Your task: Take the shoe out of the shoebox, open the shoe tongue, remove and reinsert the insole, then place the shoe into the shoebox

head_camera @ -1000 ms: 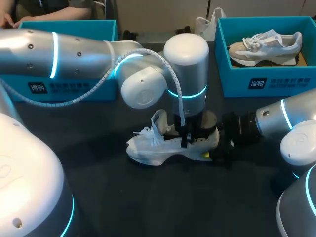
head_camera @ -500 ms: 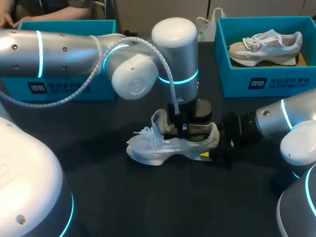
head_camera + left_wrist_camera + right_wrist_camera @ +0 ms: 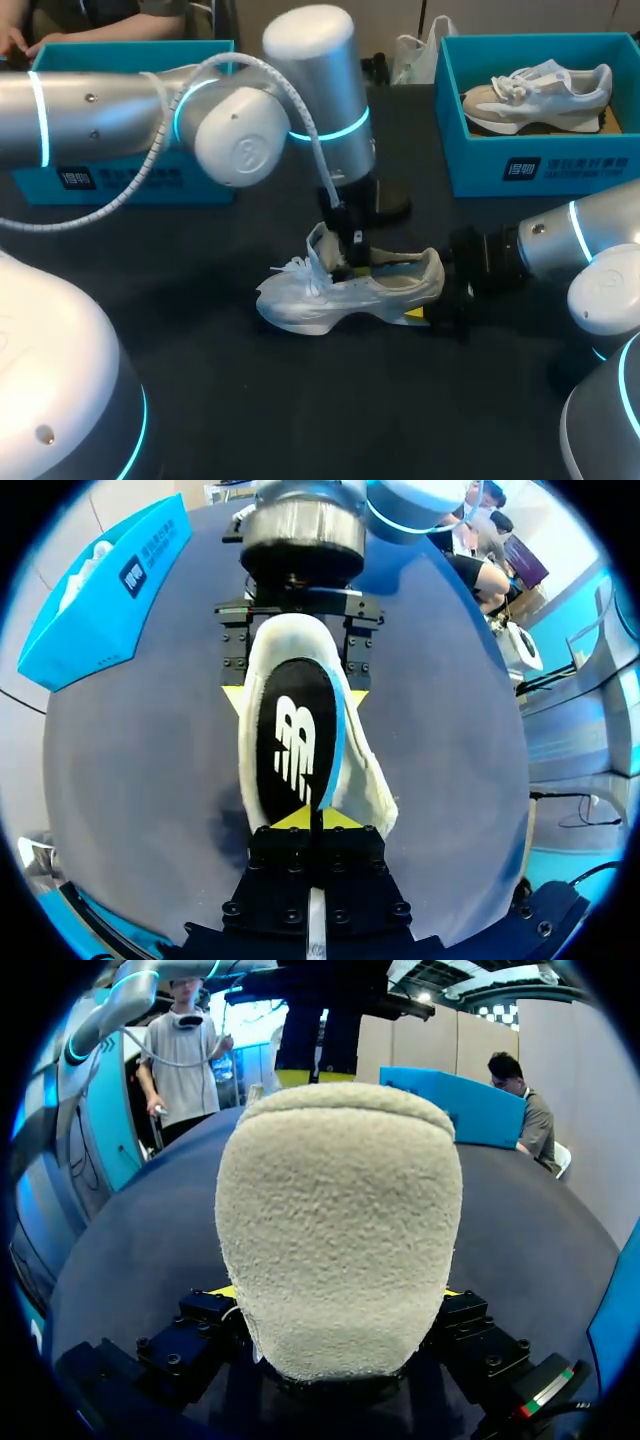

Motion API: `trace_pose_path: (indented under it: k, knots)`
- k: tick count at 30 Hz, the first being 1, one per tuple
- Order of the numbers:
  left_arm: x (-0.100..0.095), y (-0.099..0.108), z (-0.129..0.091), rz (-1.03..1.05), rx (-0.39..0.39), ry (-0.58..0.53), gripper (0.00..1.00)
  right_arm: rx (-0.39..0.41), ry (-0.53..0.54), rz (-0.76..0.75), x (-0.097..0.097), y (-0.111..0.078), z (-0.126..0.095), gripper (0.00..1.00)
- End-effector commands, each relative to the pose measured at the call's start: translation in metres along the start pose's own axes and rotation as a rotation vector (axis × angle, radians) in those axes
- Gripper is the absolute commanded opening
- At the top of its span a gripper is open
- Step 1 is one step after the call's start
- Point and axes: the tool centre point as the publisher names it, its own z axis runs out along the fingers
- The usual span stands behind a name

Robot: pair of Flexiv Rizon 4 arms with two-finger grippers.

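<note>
2 shoes: 1 white shoe on the surface, 1 beige shoe in the right shoebox. 2 blue shoeboxes, counting the left shoebox. 1 black insole. 2 arms: left arm, right arm.

Right tool fingertips hidden behind shoe heel; left tool tips partly covered by insole end.

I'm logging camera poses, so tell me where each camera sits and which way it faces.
Head: above and behind, looking down on the table; left arm and right arm show.
Left wrist: on the left arm, looking down along the left gripper at the insole and shoe.
Right wrist: on the right arm, facing the shoe's heel in the right gripper.
Shared: all see the shoe.
</note>
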Motion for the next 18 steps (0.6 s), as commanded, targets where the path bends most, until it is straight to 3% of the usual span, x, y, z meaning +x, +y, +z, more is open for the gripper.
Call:
trace_pose_path:
  k: [1, 10, 18]
  knots:
    - [0.006, 0.012, -0.015, -0.006, 0.036, -0.016, 0.00, 0.007, -0.001, 0.001, -0.002, -0.002, 0.004, 0.00]
    - [0.008, 0.007, -0.033, -0.015, 0.098, -0.010, 0.00, 0.007, -0.001, 0.001, -0.002, -0.002, 0.004, 0.00]
    - [0.007, -0.015, -0.041, -0.006, 0.147, 0.008, 0.00, 0.007, -0.001, 0.001, -0.002, -0.002, 0.004, 0.00]
